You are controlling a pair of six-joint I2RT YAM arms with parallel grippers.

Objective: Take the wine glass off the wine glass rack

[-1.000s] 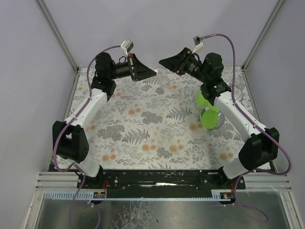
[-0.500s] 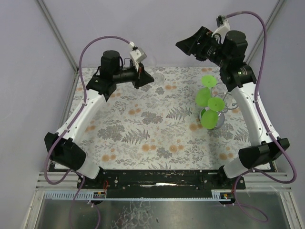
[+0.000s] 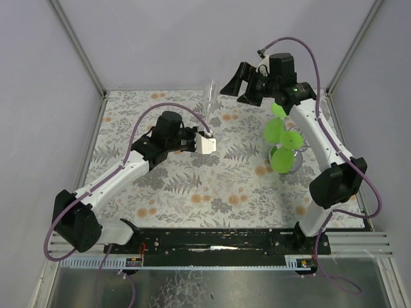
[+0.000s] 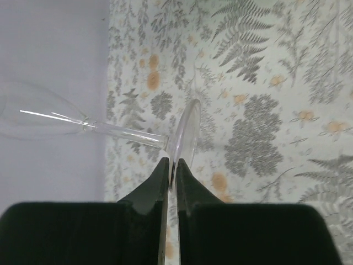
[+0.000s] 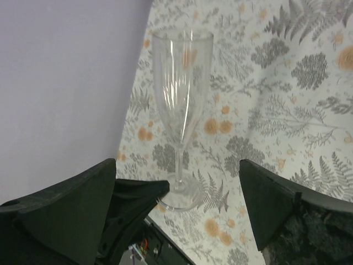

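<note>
A clear wine glass (image 3: 209, 97) stands upright over the back middle of the table. My left gripper (image 3: 200, 127) is shut on the rim of its round foot (image 4: 186, 135); in the left wrist view the stem and bowl (image 4: 38, 115) run to the left. My right gripper (image 3: 239, 86) is open wide and empty, just right of the glass. In the right wrist view the glass (image 5: 182, 83) shows between its fingers (image 5: 71, 210), untouched. The silver wire rack (image 3: 297, 162) stands at the right with green glasses (image 3: 280, 160) hanging on it.
The table has a fern and flower patterned cloth (image 3: 192, 186). Grey walls and metal posts (image 3: 77, 48) close the back and sides. The right arm's links (image 3: 321, 141) pass beside the rack.
My left arm has swung down and forward-right from the back left. The clear glass now shows in its fingers. My right gripper has dropped a little, close beside the glass.
</note>
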